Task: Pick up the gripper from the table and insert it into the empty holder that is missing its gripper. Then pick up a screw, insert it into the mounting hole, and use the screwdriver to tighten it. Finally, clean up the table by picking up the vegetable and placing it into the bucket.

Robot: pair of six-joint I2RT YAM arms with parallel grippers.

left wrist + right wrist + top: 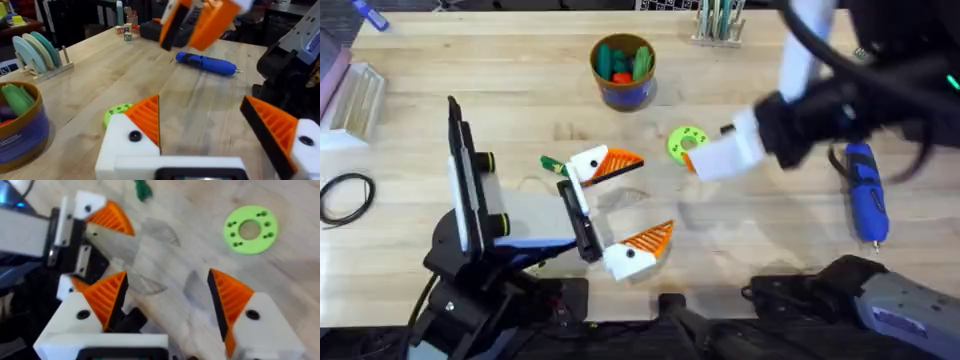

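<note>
Bright, even light from above; wooden table [520, 100] well lit, shadows soft and short. Right arm [840, 90] is a dark motion-smeared mass in the overhead view. Left wrist view: right gripper [200, 20] blurred, background room dim. Right wrist view soft all over, green disc [249, 230] slightly smeared.

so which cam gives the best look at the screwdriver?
Left wrist: the screwdriver lies side-on and unobstructed on the table, thin tip visible. Overhead shows it at the right, its upper end partly under the right arm. I can't find it in the right wrist view.
</note>
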